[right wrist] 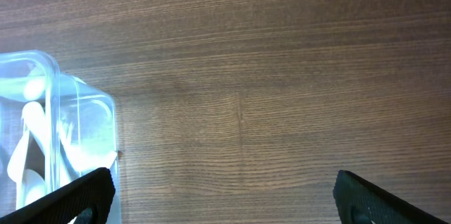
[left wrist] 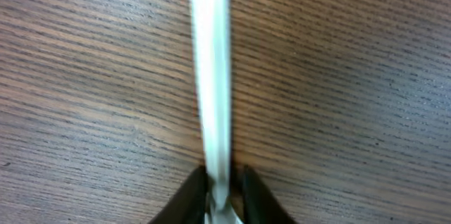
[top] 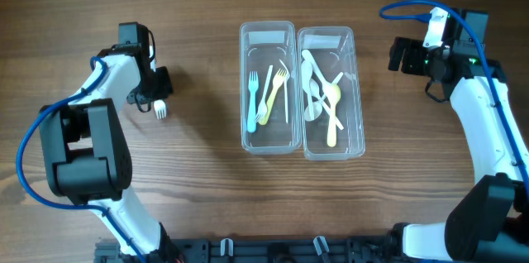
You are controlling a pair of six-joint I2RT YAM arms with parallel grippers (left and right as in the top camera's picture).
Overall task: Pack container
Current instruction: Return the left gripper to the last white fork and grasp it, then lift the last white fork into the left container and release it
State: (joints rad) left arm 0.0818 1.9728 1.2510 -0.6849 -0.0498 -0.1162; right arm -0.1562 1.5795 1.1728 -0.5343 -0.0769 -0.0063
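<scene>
Between the closing left fingers, a white fork fills the left wrist view, its handle running straight up the picture over the wood grain of the desk. From overhead, the fork's tines point toward the near edge of the desk, on the left side and well apart from both containers; whether they touch the wood cannot be told.

Near the middle stand two clear containers, side by side with their long walls touching. The left container holds a blue fork, a yellow fork and a pale fork, all lying lengthwise. The right container holds several white spoons crossing one another and a yellow spoon.

Farther right, the right fingers are spread wide with nothing between them, facing the right container. The right wrist view catches a corner of that container at its left edge.
</scene>
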